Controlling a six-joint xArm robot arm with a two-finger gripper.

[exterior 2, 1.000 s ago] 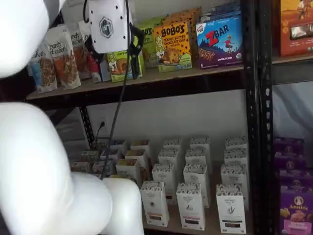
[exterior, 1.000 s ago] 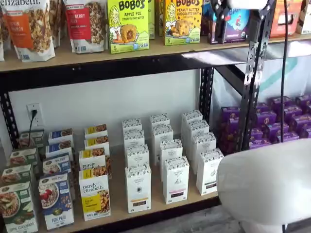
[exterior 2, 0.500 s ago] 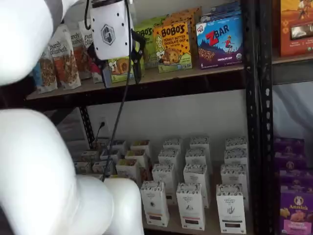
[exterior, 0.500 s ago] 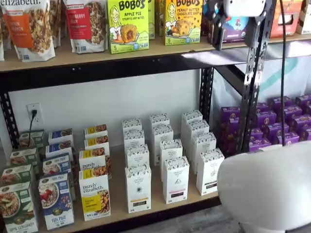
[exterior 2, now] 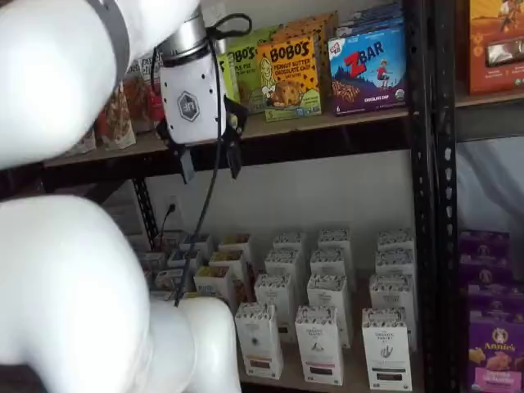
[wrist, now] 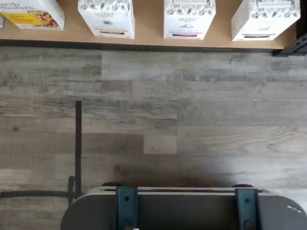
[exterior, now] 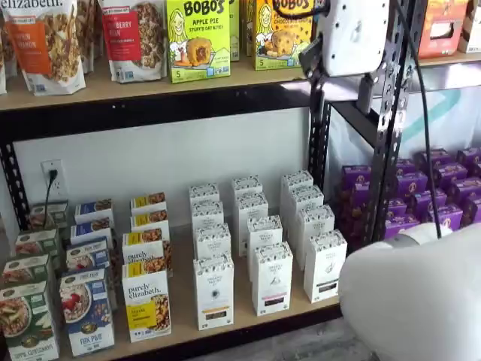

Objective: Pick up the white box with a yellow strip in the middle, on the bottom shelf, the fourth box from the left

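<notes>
The white box [exterior: 214, 292] with a thin yellow-orange band stands at the front of the leftmost row of white cartons on the bottom shelf [exterior: 248, 328]. It also shows in a shelf view [exterior 2: 259, 339] and in the wrist view [wrist: 106, 17]. My gripper [exterior 2: 210, 166] hangs high in front of the upper shelf's edge, well above the white box. A gap shows between its two black fingers [exterior 2: 234, 155], and they hold nothing. It also shows in a shelf view [exterior: 340, 84].
A "purely elizabeth" box [exterior: 146, 307] stands left of the white box, and white cartons with dark bands [exterior: 271, 278] stand to its right. Purple boxes [exterior: 440, 188] lie beyond the black upright [exterior: 389, 128]. The arm's white body [exterior: 413, 297] fills a corner. A dark mount [wrist: 182, 211] sits over wood floor.
The gripper has come down from the view's top edge to the level of the upper shelf's front edge. The boxes have not moved.
</notes>
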